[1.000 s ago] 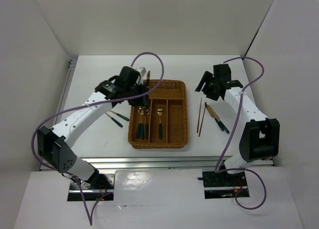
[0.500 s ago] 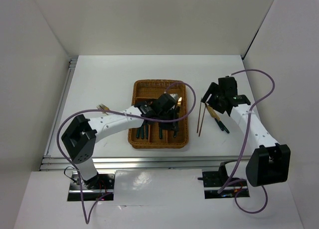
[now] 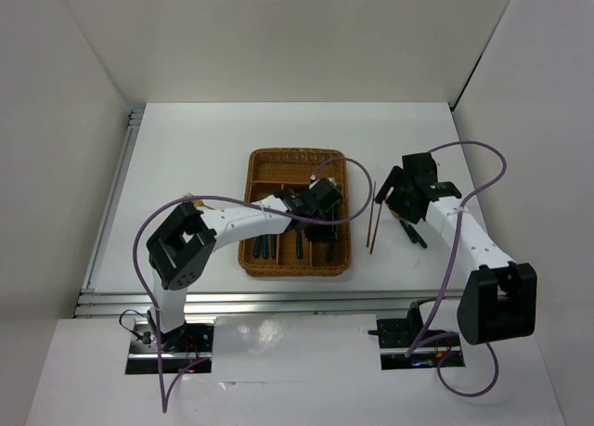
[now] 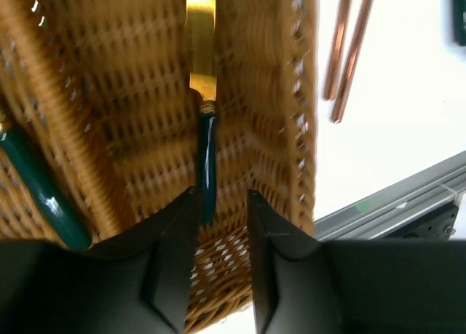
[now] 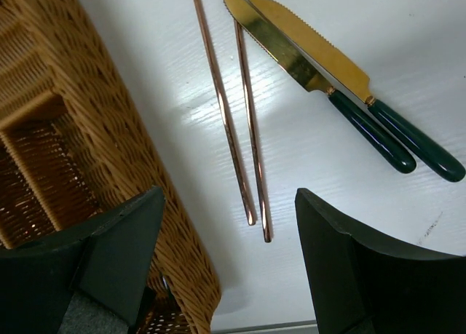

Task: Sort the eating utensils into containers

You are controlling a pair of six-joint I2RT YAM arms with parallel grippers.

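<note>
1 knife (image 4: 204,108) lies flat in the rightmost long slot of the wicker tray (image 4: 277,130). Its long axis runs along the slot, with the gold blade toward the far end and the teal handle toward the near edge of the table (image 3: 186,166). The left gripper (image 4: 221,199) straddles the end of that handle. Its jaws are parted wider than the handle and do not pinch it, though 1 finger looks to be touching it.

The right gripper (image 5: 229,199) hangs wide open and empty over 2 chopsticks (image 5: 223,108). These lie just beside the tray's right wall, roughly parallel to it, and draw closer together at their near ends. 2 knives (image 5: 284,46) rest a little farther right, side by side and angled, with their handles toward the near right.

The risks, as I judge them:
- If the left arm lifts at a slant, the touching finger could drag the handle and tip the knife against the wall.
- On the right, the chopsticks are thin and smooth, so closing jaws may catch only 1, roll them apart, or let them slip.
- The tray wall is close enough that a wide finger could strike it on the way down.
</note>
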